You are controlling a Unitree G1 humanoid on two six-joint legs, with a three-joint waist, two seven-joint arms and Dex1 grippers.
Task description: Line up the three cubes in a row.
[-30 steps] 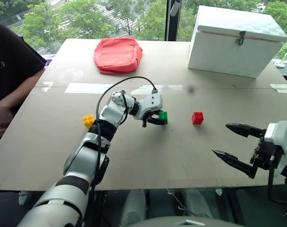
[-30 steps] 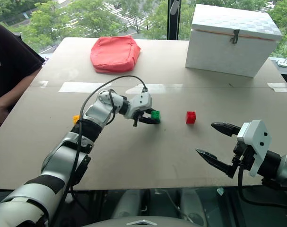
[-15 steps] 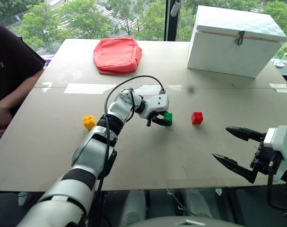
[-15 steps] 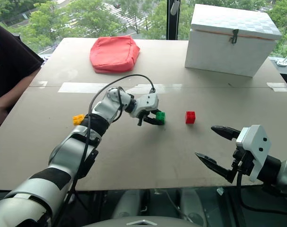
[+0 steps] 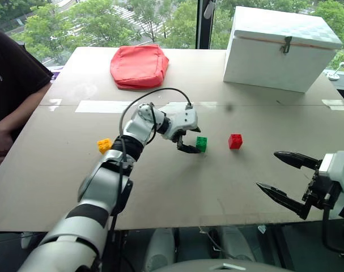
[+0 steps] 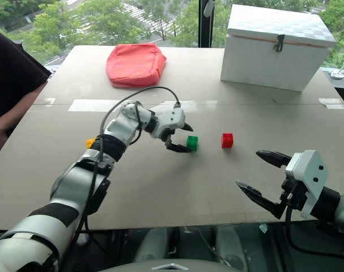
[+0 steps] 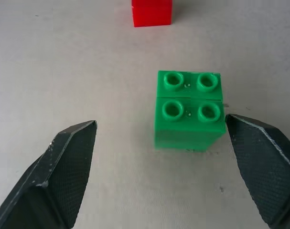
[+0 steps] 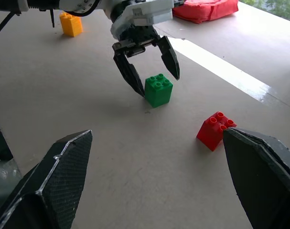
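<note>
The green cube (image 5: 201, 144) stands on the table, with the red cube (image 5: 235, 141) a short gap to its right. Well off to the left lies the yellow cube (image 5: 105, 145). My left gripper (image 5: 193, 140) is open, its two fingers spread on either side of the green cube (image 7: 188, 109) and gripping nothing. One finger (image 7: 259, 167) is close to the cube's side. My right gripper (image 5: 268, 169) hangs open and empty near the table's front right edge, some way from the red cube (image 8: 215, 130).
A red pouch (image 5: 139, 65) lies at the back left and a big white box (image 5: 282, 48) at the back right. A person in a dark shirt (image 5: 13, 85) sits at the table's left side. A pale tape strip (image 5: 103, 106) crosses the tabletop (image 5: 177, 187).
My left gripper carried the green cube slightly right toward the red one, then opened and let it go on the table. The right gripper stayed put.
</note>
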